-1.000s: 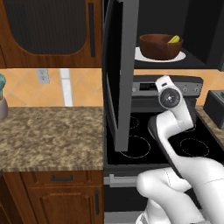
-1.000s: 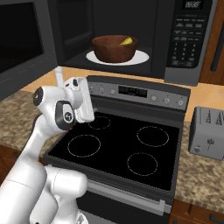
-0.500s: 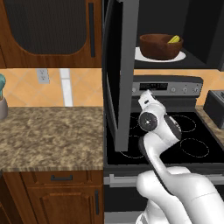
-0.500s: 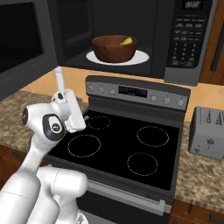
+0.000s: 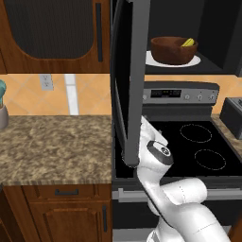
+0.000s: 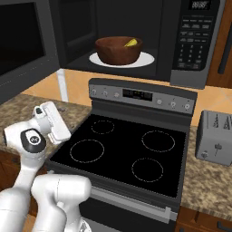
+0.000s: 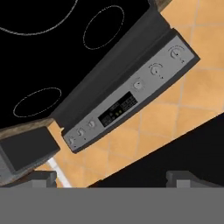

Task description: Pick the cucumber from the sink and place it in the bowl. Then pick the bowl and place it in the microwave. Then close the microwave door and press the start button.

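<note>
The dark-brown wooden bowl [image 5: 171, 51] [image 6: 118, 50] sits on the white turntable plate inside the black microwave [image 6: 195, 41]. The yellow-green cucumber [image 5: 188, 42] [image 6: 131, 43] lies in the bowl. The microwave door [image 5: 128, 80] [image 6: 22, 45] hangs wide open to the left. My gripper [image 6: 41, 111] [image 7: 113, 178] is low at the stove's front left corner, beside the door's lower edge. Its fingertips [image 7: 43, 177] are spread apart with nothing between them, so it is open. The sink is out of view.
A black stove [image 5: 198, 142] [image 6: 122, 149] with ring burners and a grey control panel [image 7: 131, 103] lies under the microwave. A grey toaster [image 6: 216, 138] stands to its right. Granite counter [image 5: 52, 146] extends left, with brown cabinets [image 5: 47, 33] above.
The arm has swung down and to the left, from in front of the microwave to the stove's front left by the door's lower edge. Bowl and door have not moved.
</note>
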{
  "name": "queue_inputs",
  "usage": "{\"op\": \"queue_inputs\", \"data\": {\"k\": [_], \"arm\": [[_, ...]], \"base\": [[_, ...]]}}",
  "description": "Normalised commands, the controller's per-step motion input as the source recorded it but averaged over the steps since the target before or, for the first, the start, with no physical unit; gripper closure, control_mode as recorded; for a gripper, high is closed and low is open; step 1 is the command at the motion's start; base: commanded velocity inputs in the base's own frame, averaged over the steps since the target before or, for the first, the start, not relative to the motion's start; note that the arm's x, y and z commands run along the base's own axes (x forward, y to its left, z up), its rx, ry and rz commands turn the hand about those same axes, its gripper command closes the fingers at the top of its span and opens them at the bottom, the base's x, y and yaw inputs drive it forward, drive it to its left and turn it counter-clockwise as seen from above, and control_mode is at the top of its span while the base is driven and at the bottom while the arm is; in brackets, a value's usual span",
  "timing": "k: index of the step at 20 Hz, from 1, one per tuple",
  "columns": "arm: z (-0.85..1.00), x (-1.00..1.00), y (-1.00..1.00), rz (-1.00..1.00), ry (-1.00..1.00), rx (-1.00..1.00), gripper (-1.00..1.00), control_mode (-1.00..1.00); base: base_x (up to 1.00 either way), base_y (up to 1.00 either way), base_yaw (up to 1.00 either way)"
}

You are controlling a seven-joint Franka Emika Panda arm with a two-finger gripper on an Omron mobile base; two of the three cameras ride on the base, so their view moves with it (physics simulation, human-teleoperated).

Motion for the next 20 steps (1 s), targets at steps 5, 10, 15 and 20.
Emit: {"op": "queue_inputs", "data": {"k": [5,10,15,20], "arm": [[0.00,-0.02,1.00,-0.06,-0.04,-0.12,-1.00,-1.00],[0.10,-0.11,0.93,-0.07,-0.14,-0.03,-1.00,-1.00],[0.45,-0.37,0.71,-0.13,-0.19,-0.01,-1.00,-1.00],[0.51,-0.42,0.47,-0.18,-0.19,0.00,-1.00,-1.00]], "base": [[0.00,0.00,0.00],[0.00,0.00,0.00],[0.00,0.00,0.00],[0.00,0.00,0.00]]}}
